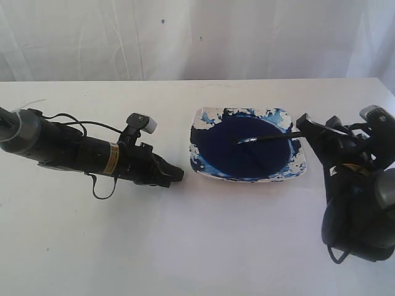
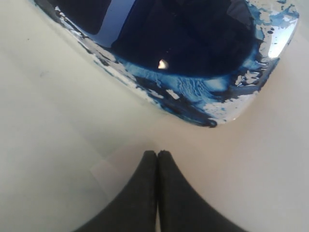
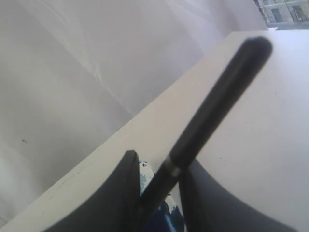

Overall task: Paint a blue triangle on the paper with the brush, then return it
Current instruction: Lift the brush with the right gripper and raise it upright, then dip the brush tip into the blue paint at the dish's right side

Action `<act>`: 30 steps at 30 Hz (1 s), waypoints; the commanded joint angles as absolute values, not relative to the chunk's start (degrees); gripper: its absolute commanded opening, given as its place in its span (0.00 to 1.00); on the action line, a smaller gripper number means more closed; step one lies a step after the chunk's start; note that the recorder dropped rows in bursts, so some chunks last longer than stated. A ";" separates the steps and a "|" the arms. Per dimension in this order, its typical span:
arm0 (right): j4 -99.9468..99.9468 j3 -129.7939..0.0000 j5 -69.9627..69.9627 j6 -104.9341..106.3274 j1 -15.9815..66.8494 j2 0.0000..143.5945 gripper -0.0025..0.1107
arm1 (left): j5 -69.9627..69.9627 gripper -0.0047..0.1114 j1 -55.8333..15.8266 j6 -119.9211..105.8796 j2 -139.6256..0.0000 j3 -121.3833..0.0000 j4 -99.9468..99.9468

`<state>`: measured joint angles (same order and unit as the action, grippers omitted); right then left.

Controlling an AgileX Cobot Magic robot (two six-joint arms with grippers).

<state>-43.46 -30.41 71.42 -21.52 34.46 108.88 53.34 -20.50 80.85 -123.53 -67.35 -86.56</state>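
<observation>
Mostly white: a matte white tabletop (image 1: 185,246) backed by a wrinkled white curtain (image 1: 185,37). A building front (image 3: 282,12) shows past the tabletop's far corner in the right wrist view. Square dish (image 1: 296,165), rim splashed blue, sits right of centre and holds a dark navy paint pool (image 1: 234,154). Brush (image 1: 271,136) lies low across the dish, tip in the pool, black handle clamped in the right gripper (image 1: 307,131) jaws at the dish's right edge. Left gripper (image 1: 176,174) lies low over the tabletop just beside the dish's left rim, jaws pressed together, nothing between them.
</observation>
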 commanded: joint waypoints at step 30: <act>-36.47 -30.27 69.96 2.28 34.24 91.47 0.08 | 50.86 0.04 -20.70 80.77 -123.41 -67.40 -87.41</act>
